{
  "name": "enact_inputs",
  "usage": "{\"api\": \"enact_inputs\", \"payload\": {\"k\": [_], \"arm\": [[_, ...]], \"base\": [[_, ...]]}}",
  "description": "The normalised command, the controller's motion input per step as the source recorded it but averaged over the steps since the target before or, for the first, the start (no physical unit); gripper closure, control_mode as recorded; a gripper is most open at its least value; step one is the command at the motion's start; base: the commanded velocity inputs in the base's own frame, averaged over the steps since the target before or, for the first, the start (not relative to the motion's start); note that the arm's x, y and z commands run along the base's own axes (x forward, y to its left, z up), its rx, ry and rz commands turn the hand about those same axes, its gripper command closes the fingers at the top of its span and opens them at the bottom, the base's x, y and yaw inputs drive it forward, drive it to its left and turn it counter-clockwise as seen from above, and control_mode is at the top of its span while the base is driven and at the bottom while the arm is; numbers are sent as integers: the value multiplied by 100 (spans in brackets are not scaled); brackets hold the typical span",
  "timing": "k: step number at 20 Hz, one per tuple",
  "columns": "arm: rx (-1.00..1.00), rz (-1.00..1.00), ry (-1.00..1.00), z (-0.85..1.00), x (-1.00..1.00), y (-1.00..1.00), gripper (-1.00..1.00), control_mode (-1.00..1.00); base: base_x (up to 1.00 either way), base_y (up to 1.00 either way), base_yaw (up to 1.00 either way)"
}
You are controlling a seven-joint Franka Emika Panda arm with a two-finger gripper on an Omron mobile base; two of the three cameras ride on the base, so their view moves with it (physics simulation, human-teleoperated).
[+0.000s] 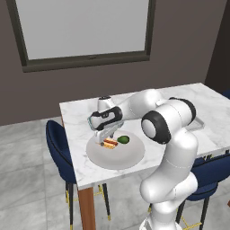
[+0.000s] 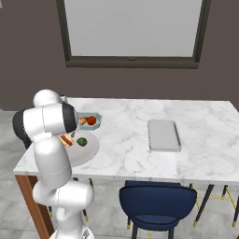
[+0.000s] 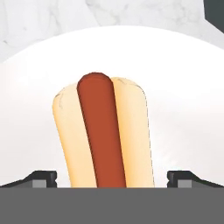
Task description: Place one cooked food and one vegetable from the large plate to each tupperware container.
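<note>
Parked low over the large plate, tool spread wide with nothing held: in the hand view, two dark tips poking up at the bottom corners, one on either side of the hot dog, neither touching the bun. Looks like a straddle set up on purpose, jaws wide so the whole bun fits between them before closing across its width. Sausage running lengthwise away from the camera, centred between the tips, so alignment seems good; judged ready for a short descent and a squeeze. On the near-left part of the marble tabletop, plate carrying the hot dog under the tool and a dark green vegetable just beside it to the right, apart from the bun. Beyond the plate in the right base view, pale blue-green tupperware container already loaded with a red item and an orange-brown one, exact kinds too small to tell. Well off to the right, grey translucent tupperware container lying flat on the tabletop, seemingly nothing inside yet. Likely destination for the hot dog and the green vegetable, judging from that split. Risk: soft bun squashing or rolling if gripped off-centre.
</note>
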Motion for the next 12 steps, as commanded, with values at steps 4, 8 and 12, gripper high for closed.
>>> {"api": "enact_inputs", "payload": {"k": [4,8,12], "arm": [[0,0,0,-18,0,0,-100,-100],[-1,0,0,-26,0,0,-100,-100],[-3,0,0,-26,0,0,-100,-100]], "base": [[0,0,0],[0,0,0],[0,0,0]]}}
